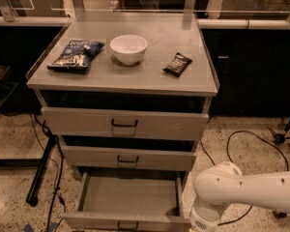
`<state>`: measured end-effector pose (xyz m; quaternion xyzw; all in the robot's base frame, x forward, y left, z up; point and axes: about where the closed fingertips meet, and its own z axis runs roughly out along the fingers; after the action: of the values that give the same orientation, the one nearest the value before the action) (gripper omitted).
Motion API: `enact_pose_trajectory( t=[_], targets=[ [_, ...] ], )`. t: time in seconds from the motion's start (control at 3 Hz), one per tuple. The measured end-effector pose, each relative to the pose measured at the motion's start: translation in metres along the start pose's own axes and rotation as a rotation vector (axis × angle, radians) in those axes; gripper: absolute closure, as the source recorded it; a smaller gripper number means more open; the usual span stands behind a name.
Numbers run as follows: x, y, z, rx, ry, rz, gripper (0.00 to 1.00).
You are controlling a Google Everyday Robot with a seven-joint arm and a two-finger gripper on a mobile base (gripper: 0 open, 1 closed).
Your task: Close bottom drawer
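Observation:
The bottom drawer (129, 195) of the grey metal cabinet (123, 124) is pulled far out. Its shallow tray is empty, and its short front panel (96, 221) with a small dark loop handle (128, 224) sits at the lower edge of the view. My white arm (222, 192) reaches in from the right and bends down just right of the drawer's front right corner. My gripper is below the lower edge of the view, hidden from sight.
The middle drawer (128, 157) and top drawer (124, 123) stand slightly out. On the cabinet top lie a blue chip bag (76, 54), a white bowl (128, 49) and a dark snack bar (177, 64). Cables (241, 144) run on the floor, and a black pole (41, 170) leans at the left.

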<state>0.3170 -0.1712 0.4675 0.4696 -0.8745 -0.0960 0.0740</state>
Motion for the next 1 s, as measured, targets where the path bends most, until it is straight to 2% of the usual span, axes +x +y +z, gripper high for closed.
enact_pose_trajectory(
  t=[0.33,0.67,1.0],
  targets=[
    [-0.003,-0.012,0.050,-0.014,0.033,0.027,1.00],
    [-0.008,-0.023,0.091,-0.054,0.043,0.064,1.00],
    [-0.006,-0.020,0.101,-0.074,0.051,0.068,1.00]
  ],
)
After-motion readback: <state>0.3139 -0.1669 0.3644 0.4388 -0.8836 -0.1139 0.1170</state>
